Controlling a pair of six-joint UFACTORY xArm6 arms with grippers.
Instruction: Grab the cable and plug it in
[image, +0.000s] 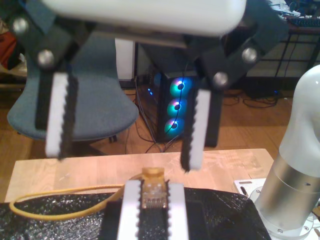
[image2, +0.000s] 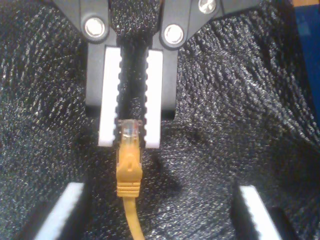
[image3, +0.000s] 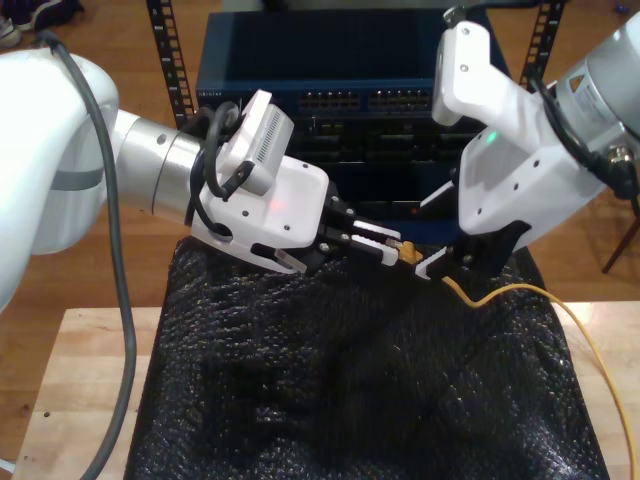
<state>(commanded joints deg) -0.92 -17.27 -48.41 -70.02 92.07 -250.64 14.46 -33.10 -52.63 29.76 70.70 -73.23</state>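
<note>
The yellow-orange cable (image2: 128, 175) ends in a clear plug (image2: 130, 131). My second gripper (image2: 130, 143) is shut on that plug, with the boot and cable trailing out beyond its fingertips. In the exterior view it (image3: 395, 248) reaches in from the left above the black mat. My first gripper (image: 124, 161) is open wide, its fingers (image2: 257, 215) straddling the cable just behind the plug (image: 152, 192) without touching it. It (image3: 450, 265) comes in from the exterior view's right. The cable (image3: 590, 330) runs off toward the exterior view's right edge.
A blue network switch (image3: 340, 100) with rows of ports stands behind the grippers. Black textured foam (image3: 350, 380) covers the wooden table (image3: 90, 380). Slack cable (image: 60, 202) loops over the foam. Beyond the table stand a chair (image: 90, 105) and a lit computer case (image: 177, 107).
</note>
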